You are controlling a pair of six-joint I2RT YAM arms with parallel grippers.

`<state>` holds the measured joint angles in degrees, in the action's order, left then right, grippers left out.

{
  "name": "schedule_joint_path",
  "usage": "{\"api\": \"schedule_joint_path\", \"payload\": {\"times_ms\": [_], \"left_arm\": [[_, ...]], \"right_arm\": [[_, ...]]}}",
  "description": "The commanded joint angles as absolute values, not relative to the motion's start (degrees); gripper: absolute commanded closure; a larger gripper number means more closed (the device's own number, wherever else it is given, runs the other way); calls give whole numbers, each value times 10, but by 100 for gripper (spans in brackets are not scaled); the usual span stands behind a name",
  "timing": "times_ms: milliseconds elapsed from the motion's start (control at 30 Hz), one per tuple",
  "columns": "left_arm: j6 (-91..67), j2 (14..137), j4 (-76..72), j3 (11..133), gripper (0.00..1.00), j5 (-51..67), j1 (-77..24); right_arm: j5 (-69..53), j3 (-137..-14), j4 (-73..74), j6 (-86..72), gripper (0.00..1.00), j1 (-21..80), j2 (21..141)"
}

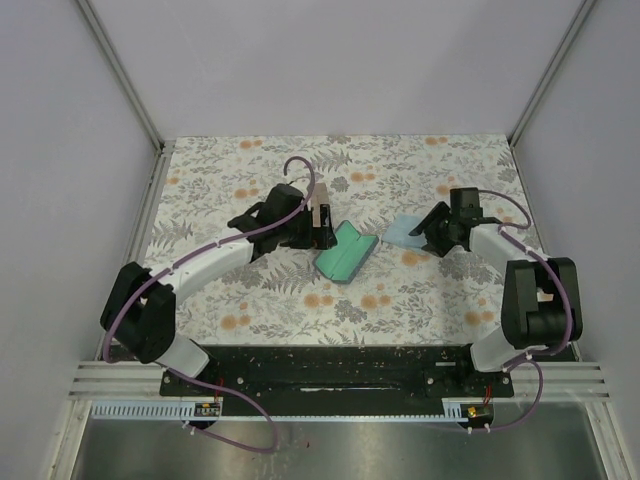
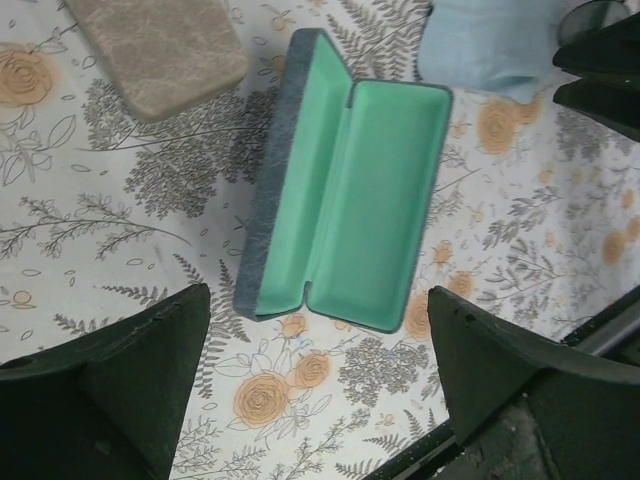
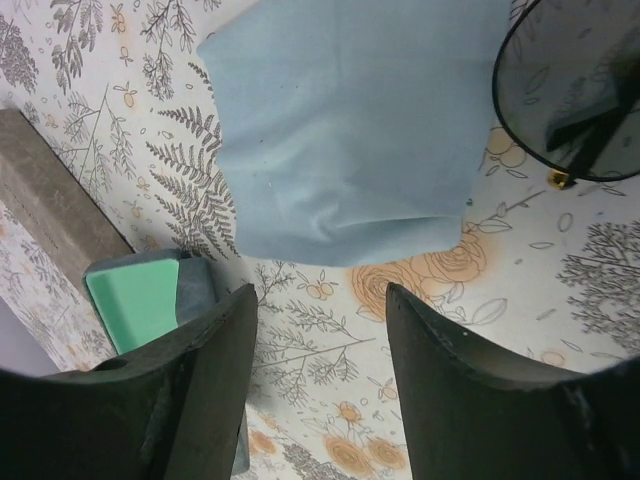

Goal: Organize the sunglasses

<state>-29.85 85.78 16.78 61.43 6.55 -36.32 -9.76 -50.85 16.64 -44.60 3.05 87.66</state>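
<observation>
Hovering low over a flower-printed table (image 1: 250,300), two robot arms flanked an open glasses case (image 2: 370,200) with a bright green lining, lying flat with its lid folded back. The left gripper (image 2: 320,400) hung just above the near end of that case, its two dark fingers spread wide and holding nothing. A closed tan case (image 2: 160,45) lay near the open one, toward its far end. The right gripper (image 3: 320,390) was also spread and empty, poised over a pale blue cloth (image 3: 350,130). The sunglasses (image 3: 575,90) lay on the table just beside that cloth. Only one round, dark-rimmed lens and a small gold fitting showed at the edge of the right wrist view, and the rest was out of frame. They were not yet in the case. The step in hand looked like picking them up. The right gripper would probably do best to shift sideways off the cloth, centre over the frame rather than a lens, close gently, and avoid snagging the cloth.
</observation>
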Motion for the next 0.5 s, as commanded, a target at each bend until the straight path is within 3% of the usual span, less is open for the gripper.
{"api": "schedule_joint_path", "payload": {"times_ms": [0, 400, 467], "left_arm": [[-286, 864, 178, 638, 7, 20, -362], [-288, 925, 169, 657, 8, 28, -362], [-287, 936, 168, 661, 9, 30, -361]], "right_arm": [[-124, -503, 103, -502, 38, 44, 903], [-149, -490, 45, -545, 40, 46, 982], [-151, -496, 45, -541, 45, 46, 996]]}}
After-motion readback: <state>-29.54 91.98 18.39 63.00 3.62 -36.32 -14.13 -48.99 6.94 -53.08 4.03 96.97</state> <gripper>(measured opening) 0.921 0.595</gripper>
